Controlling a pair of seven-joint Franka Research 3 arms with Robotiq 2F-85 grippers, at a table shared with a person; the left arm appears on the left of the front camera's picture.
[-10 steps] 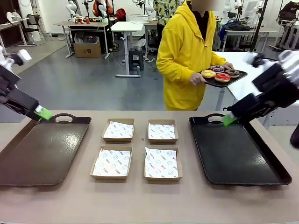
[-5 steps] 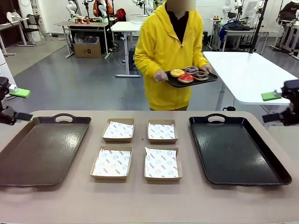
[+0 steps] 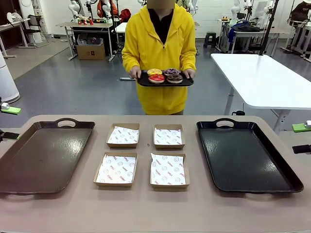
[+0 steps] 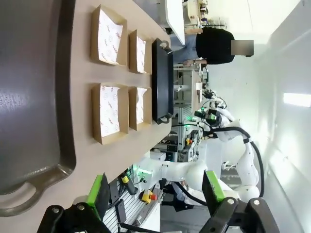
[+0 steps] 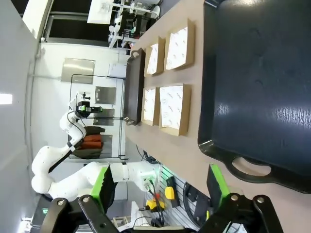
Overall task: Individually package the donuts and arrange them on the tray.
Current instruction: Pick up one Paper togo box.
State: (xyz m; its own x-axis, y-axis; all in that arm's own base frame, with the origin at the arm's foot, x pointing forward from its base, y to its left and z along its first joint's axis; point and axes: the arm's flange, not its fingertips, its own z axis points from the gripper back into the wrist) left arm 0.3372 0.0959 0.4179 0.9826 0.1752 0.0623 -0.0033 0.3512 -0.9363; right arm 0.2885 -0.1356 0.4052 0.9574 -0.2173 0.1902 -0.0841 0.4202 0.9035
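Fully open, empty, out at counter (image 3: 146,208) edges: left end effector (image 4: 155,189), right end effector (image 5: 158,187). Four donuts (image 3: 165,75) off the counter, crowded on person's small tray (image 3: 146,83). Risk: crushing soft glaze or nudging neighbours if pinched there; boxes (image 3: 116,168) empty.

Both arms are held far out to the sides. The left gripper (image 3: 6,123) has its jaws spread wide, nothing between its green pads (image 4: 99,196). The right gripper (image 3: 302,138) looks the same, gaping and empty.
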